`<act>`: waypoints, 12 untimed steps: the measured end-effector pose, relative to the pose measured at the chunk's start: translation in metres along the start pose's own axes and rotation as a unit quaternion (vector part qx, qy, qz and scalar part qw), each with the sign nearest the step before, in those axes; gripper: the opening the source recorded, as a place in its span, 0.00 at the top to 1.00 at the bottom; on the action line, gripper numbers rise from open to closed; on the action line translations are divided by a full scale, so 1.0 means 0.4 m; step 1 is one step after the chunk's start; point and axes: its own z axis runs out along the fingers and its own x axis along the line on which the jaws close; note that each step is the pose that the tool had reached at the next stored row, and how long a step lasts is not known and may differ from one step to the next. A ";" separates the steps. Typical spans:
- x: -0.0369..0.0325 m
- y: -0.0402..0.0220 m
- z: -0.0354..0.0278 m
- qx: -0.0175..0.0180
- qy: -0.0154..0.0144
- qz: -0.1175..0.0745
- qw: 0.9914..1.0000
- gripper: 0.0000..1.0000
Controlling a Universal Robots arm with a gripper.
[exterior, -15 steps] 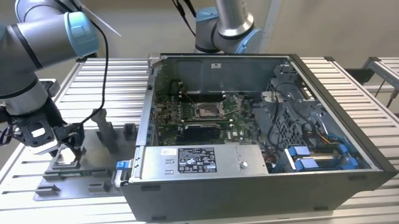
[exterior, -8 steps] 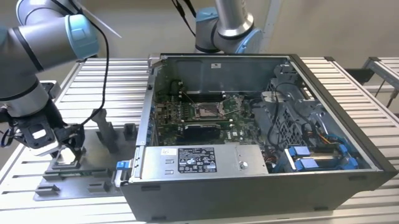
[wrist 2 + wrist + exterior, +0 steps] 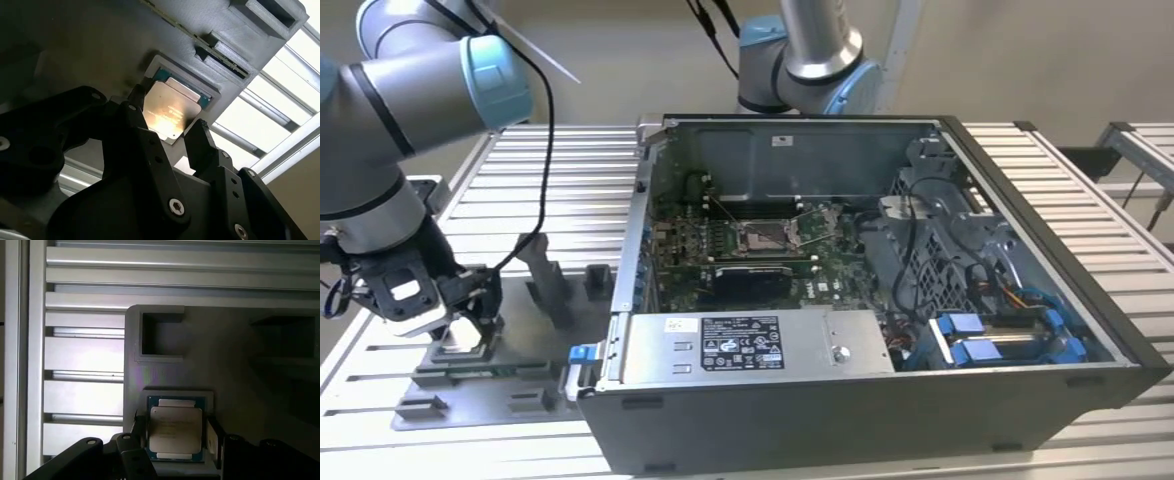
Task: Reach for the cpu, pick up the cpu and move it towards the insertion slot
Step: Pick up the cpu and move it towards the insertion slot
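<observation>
At the exterior view's left, the jaws stand open astride the cpu [image 3: 176, 432], which sits in its grey fixture [image 3: 165, 377]; they grip nothing. They should close squarely on opposite edges, I judge. Rightward, well apart, lies the insertion slot [image 3: 765, 237].

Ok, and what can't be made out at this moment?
cpu: in the second wrist view the gripper covers two of its corners, and glare washes out its top.
insertion slot: in the exterior view, too small to tell whether its dark centre is bare.
grey fixture plate: in the exterior view the gripper hides the part beneath it.
</observation>
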 end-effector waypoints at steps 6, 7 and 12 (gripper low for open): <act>0.000 0.000 0.003 0.000 0.000 0.000 1.000 0.00; 0.000 0.000 0.004 0.000 0.000 0.000 1.000 0.00; 0.000 0.000 0.008 0.000 0.000 0.000 1.000 0.00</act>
